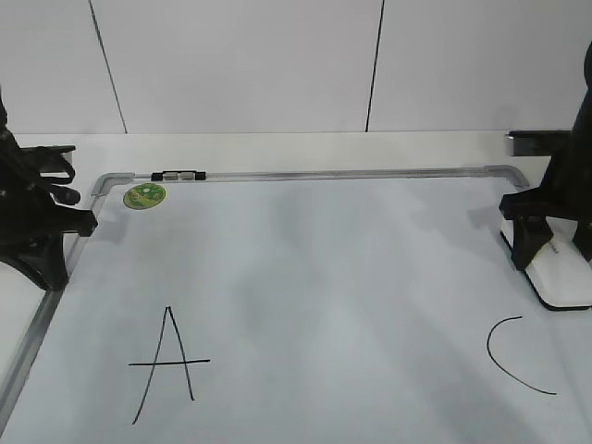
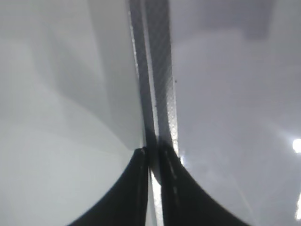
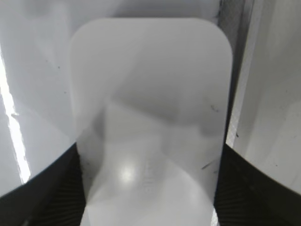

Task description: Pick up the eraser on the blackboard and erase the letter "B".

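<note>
The blackboard (image 1: 324, 259) lies flat and fills the table. A black "A" (image 1: 169, 365) is at the front left and a black "C" (image 1: 513, 356) at the front right. No letter "B" shows between them; that part of the board is bare. The white eraser (image 1: 566, 277) rests at the board's right edge. My right gripper (image 1: 532, 236) stands over it. In the right wrist view its jaws (image 3: 150, 150) press both long sides of the eraser (image 3: 150, 84). My left gripper (image 1: 74, 217) is shut and empty over the board's left frame; the left wrist view shows its tips (image 2: 153, 153) together.
A round green sticker (image 1: 144, 195) and a small black-and-silver clip (image 1: 178, 175) sit at the board's far left corner. The grey metal frame (image 2: 155, 70) runs under my left gripper. A white wall stands behind the table.
</note>
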Robot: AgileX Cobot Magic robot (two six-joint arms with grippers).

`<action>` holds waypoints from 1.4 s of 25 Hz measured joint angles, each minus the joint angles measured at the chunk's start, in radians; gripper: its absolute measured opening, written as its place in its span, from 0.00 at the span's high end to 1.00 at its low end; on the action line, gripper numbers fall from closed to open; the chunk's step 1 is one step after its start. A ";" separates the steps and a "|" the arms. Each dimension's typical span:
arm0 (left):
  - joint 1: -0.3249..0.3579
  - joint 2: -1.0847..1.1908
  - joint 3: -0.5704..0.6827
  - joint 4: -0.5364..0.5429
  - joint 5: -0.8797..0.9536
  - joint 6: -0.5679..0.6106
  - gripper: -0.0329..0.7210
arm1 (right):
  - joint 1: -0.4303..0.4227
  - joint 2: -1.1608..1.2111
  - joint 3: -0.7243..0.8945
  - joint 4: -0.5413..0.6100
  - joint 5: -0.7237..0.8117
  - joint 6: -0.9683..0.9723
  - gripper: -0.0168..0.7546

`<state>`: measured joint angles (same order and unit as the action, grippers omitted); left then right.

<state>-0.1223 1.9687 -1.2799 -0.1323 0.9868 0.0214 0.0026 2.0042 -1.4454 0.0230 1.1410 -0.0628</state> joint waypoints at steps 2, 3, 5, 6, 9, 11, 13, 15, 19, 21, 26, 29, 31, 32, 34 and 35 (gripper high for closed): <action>0.000 0.000 0.000 0.000 0.000 0.000 0.92 | 0.000 0.000 0.000 -0.004 0.000 0.000 0.26; 0.000 0.000 0.000 0.000 0.000 0.000 0.92 | 0.000 0.000 0.000 -0.004 0.000 0.000 0.26; 0.000 0.000 0.000 0.000 0.000 0.000 0.92 | 0.000 0.000 0.000 -0.004 0.000 0.000 0.26; 0.000 0.000 0.000 0.000 0.000 0.000 0.92 | 0.000 0.000 0.000 -0.004 0.000 0.000 0.26; 0.000 0.000 0.000 0.000 0.000 0.000 0.92 | 0.000 0.000 0.000 -0.004 0.002 0.000 0.26; 0.000 0.000 0.000 0.000 0.000 0.000 0.92 | 0.000 0.000 0.000 -0.004 0.002 0.000 0.26; 0.000 0.000 0.000 0.000 0.000 0.000 0.92 | 0.000 0.002 0.000 -0.002 0.006 0.000 0.26; 0.000 0.000 0.000 0.000 0.002 0.000 0.92 | 0.000 0.002 -0.002 0.005 0.012 0.000 0.25; 0.000 0.000 0.000 0.000 0.004 0.000 0.92 | 0.000 0.002 -0.002 0.014 0.026 0.000 0.21; 0.000 0.000 0.000 0.000 0.006 0.000 0.92 | 0.000 0.002 -0.002 0.016 0.039 0.000 0.18; 0.000 0.000 0.000 -0.002 0.006 0.000 0.92 | 0.000 0.004 -0.020 0.016 0.055 0.000 0.16; 0.000 0.000 0.000 -0.002 0.006 0.000 0.92 | 0.000 0.004 -0.065 0.005 0.064 0.000 0.16; 0.000 0.000 0.000 -0.002 0.008 0.000 0.92 | 0.000 0.004 -0.092 0.005 0.067 0.000 0.16; 0.000 0.000 0.000 -0.002 0.008 0.000 0.92 | 0.000 0.004 -0.108 0.003 0.069 0.000 0.16; 0.000 0.000 0.000 -0.002 0.008 0.000 0.92 | 0.000 0.004 -0.141 0.003 0.070 0.000 0.17; 0.000 0.000 0.000 -0.002 0.008 0.000 0.92 | 0.000 0.004 -0.158 0.003 0.070 0.000 0.17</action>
<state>-0.1223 1.9687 -1.2799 -0.1338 0.9944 0.0214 0.0026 2.0084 -1.6035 0.0259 1.2114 -0.0628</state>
